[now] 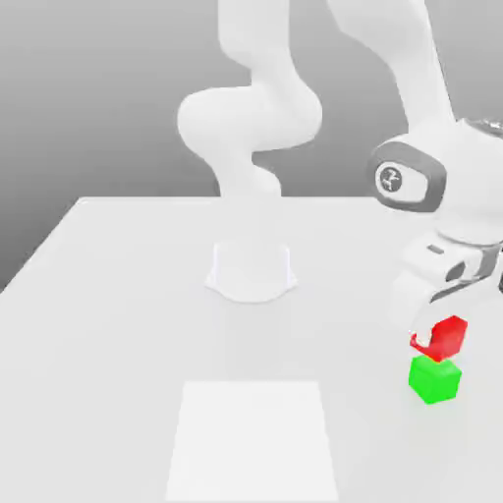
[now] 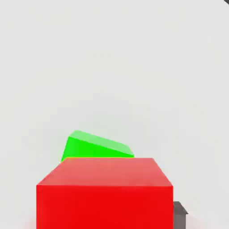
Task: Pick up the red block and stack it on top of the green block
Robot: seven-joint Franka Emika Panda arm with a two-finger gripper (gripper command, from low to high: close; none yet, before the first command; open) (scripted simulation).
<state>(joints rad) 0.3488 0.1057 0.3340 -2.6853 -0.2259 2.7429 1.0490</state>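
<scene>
Nearest to me on the white worktop (image 1: 108, 295) lies a flat, pale square patch (image 1: 253, 439), slightly brighter than the matte surface around it and with nothing on it.

A little further back, toward the exterior view's right, sits the green block (image 1: 434, 379), a small plain cube with dull, even faces, resting directly on the worktop. Just above it hangs the red block (image 1: 447, 336), the same size and finish, clamped in the end effector (image 1: 439, 329), whose fingers are drawn in narrow against its sides. The red cube sits close over the green one, shifted a touch to the exterior view's right; I cannot tell whether the two touch or whether a thin gap remains. From the hand view the red block (image 2: 105, 194) looms large with its flat top face showing, and the green block (image 2: 96, 146) peeks out beyond it, more than half covered. A dark grey bit of a finger (image 2: 180, 214) shows beside the red cube.

The end effector's pale housing hides part of the red block's upper side, and the picture's right edge cuts off the wrist.

Furthest back, the smooth, rounded white arm (image 1: 257, 108) rises from its round base (image 1: 251, 270) near the middle of the worktop, against a plain grey backdrop.
</scene>
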